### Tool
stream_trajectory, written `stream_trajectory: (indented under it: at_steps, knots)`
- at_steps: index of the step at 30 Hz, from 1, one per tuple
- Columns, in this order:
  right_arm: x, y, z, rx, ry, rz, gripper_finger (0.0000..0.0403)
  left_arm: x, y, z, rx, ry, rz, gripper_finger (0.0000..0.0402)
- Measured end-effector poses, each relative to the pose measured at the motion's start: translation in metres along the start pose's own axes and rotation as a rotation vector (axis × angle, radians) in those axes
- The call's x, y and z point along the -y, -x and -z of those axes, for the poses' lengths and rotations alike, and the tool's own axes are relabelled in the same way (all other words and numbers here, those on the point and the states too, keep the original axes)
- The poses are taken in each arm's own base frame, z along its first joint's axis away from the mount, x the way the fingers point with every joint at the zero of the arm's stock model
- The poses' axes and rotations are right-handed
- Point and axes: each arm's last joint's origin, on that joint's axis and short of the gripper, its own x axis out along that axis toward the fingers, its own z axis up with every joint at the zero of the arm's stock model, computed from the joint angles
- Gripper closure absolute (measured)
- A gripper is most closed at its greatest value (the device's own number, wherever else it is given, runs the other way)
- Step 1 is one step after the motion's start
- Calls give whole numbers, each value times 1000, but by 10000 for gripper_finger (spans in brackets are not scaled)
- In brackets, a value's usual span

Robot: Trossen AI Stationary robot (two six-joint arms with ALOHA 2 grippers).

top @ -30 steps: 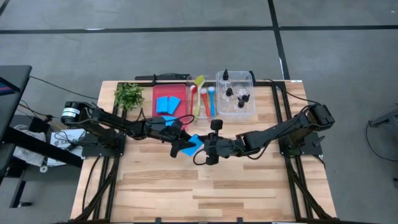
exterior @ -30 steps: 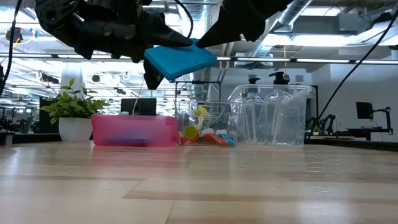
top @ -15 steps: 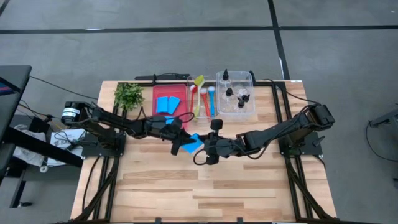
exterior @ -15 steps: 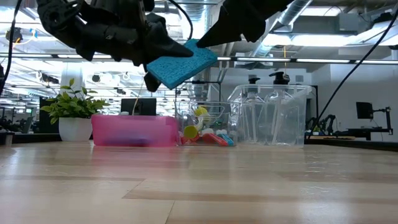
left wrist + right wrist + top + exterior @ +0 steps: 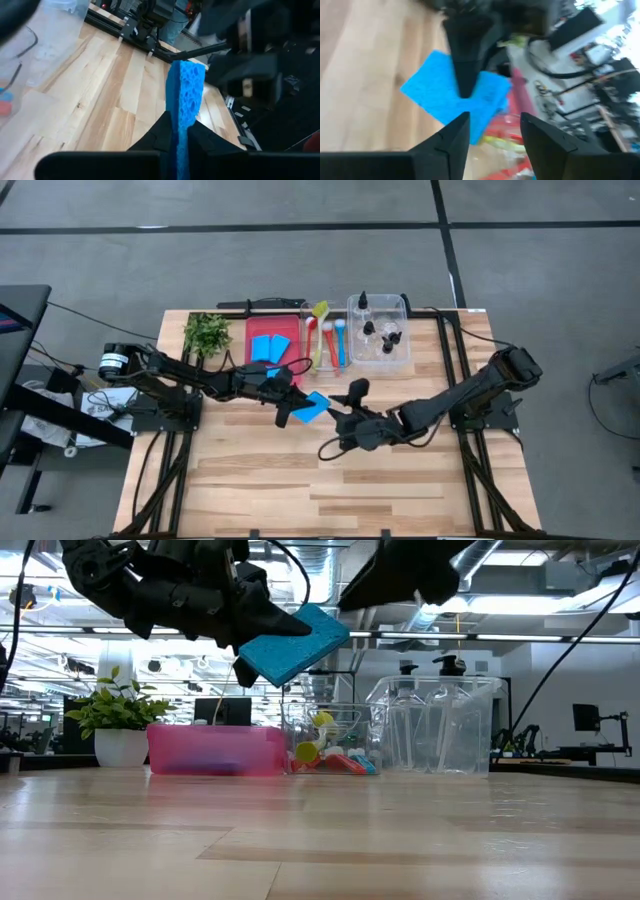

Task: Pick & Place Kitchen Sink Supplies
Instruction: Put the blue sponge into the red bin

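Bare wood lies open beneath the sponge, a flat blue porous slab held mid-table in the air, pinched by the left gripper; the right gripper hangs beside it, fingers spread.

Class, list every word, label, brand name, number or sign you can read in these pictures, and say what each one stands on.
None can be read.
Bottles in the clear tray: no legible label.
Blue sponge in the left gripper: plain, unprinted.

Two dark jointed arms, black cables, tapered fingers
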Motion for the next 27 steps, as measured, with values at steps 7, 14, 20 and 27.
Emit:
stream_trajectory:
  at_steps: [7,14,20,27]
  knots:
    - [6,40,-5,10,-27,76,231,-16,6,-6,6,13,-95,378]
    - [8,73,3,52,-92,-24,242,-20,35,-21,36,-93,-474,381]
    - [7,82,19,75,-118,-126,251,-8,66,-37,113,-191,-710,377]
    - [1,69,42,38,-152,-113,258,-19,82,-47,176,-203,-926,376]
